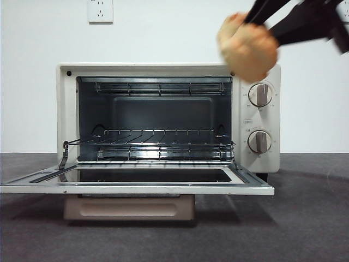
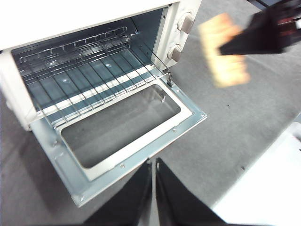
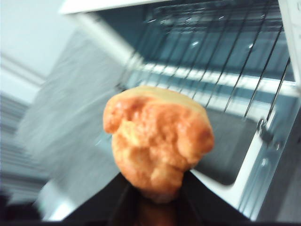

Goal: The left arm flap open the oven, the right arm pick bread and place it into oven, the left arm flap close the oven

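Note:
The cream-white oven (image 1: 68, 109) stands open, with its glass door (image 1: 136, 185) folded flat toward me and the wire rack (image 1: 158, 147) bare inside. My right gripper (image 1: 262, 27) is shut on the golden, lumpy bread (image 1: 248, 46), holding it in the air by the oven's top right corner, above the knobs. In the right wrist view the bread (image 3: 157, 139) sits between the jaws of that gripper (image 3: 155, 188), facing the open cavity. My left gripper (image 2: 154, 188) hovers shut and empty above the table in front of the door (image 2: 188, 110), apart from it. From there the bread (image 2: 223, 54) shows blurred.
Two round knobs (image 1: 260, 94) (image 1: 259, 141) sit on the oven's right panel. The pinkish handle (image 1: 128, 207) hangs under the lowered door. A white surface (image 2: 268, 188) borders the grey table near the left gripper. A wall outlet (image 1: 100, 10) is behind the oven.

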Available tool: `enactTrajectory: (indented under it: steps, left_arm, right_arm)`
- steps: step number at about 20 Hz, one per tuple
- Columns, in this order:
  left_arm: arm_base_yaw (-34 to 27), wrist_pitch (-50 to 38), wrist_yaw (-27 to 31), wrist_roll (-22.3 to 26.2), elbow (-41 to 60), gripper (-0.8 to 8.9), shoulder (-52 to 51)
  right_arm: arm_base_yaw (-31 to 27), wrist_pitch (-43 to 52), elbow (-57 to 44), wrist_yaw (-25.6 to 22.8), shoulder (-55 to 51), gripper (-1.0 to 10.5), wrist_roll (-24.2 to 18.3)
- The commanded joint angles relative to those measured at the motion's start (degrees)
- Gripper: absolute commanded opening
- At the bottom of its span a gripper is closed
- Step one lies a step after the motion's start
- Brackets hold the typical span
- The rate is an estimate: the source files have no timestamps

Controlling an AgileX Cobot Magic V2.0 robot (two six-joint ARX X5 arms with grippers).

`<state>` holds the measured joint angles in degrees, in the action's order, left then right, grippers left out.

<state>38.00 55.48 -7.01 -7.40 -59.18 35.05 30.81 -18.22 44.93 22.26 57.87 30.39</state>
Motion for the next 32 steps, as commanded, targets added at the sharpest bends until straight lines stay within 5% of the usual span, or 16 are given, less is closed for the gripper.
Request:
enactTrajectory:
  steps: [1,7,16,27,32]
  left_arm:
    - [0.3,1.0,1.1,-1.1,-1.6,0.16,-0.7]
    - [0.3,4.2,1.5,-1.6,-1.6,0.16,-1.8]
    - [0.3,4.6,1.5,-2.1,-1.6,0.16,-1.8]
    - [0.3,5.0,2.6,-2.3,-1.6,0.16,-1.8]
    - [0.3,5.0,2.6,-2.3,-1.6,0.16,-1.8]
  right_arm:
    - [2.5,4.5,0.9,-5.8,4.6,0.8,2.6]
    - [6.1,13.5,2.9,-12.3,17.1,0.8,4.2]
    - [6.6,15.0,13.1,-18.4,31.9,0.8,4.8]
    - [6.6,18.2,14.0,-23.6,32.8,0.8,5.6]
    - [6.6,17.1,14.0,-23.6,32.8,3.2,5.6]
